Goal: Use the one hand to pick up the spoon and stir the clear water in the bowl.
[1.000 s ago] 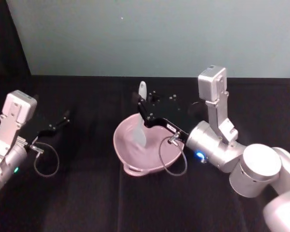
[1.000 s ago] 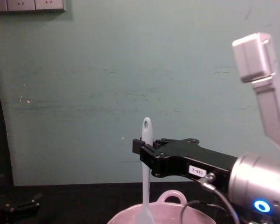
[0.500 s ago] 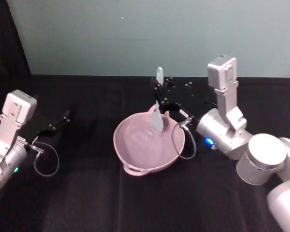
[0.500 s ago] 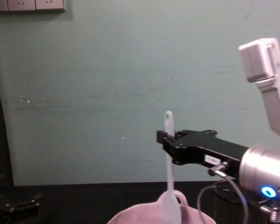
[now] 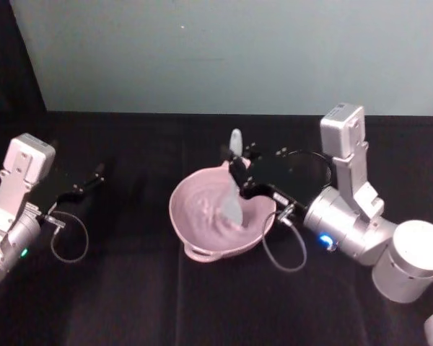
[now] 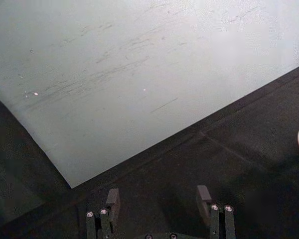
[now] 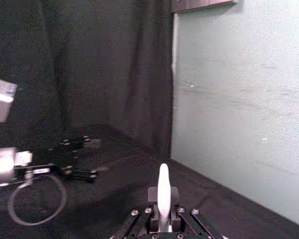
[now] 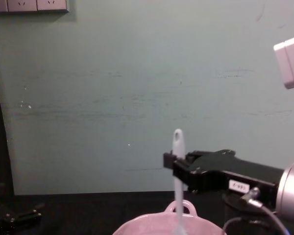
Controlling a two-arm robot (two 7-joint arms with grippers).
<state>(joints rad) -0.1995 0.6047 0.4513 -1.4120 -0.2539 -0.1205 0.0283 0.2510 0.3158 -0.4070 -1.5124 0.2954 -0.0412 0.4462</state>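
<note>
Resting well out at the bowl's 9 o'clock, the left gripper (image 5: 97,175) is parked low over the black table, its jaws spread with nothing between them, as the left wrist view confirms (image 6: 158,199). The pale pink bowl (image 5: 173,207) sits mid-table with its loop handles at about 7 and 1 o'clock. Inside it, the white plastic spoon (image 5: 233,206) stands nearly upright, blade down in the water just right of centre, toward 2 o'clock. A second ago the blade was left of centre; half a second ago it had swung up to the far rim near 1 o'clock and ridden higher; now it has dropped and come back inward. In the chest view the handle tip (image 8: 178,142) also sits lower than it did. That looks like one sweep of a circle, so the stirring is judged to be under way rather than finished. The right gripper (image 5: 238,170) reaches in from the bowl's 2 o'clock, clamped on the spoon's handle below its holed tip.

Counted: two grippers, one working; one bowl; one spoon
</note>
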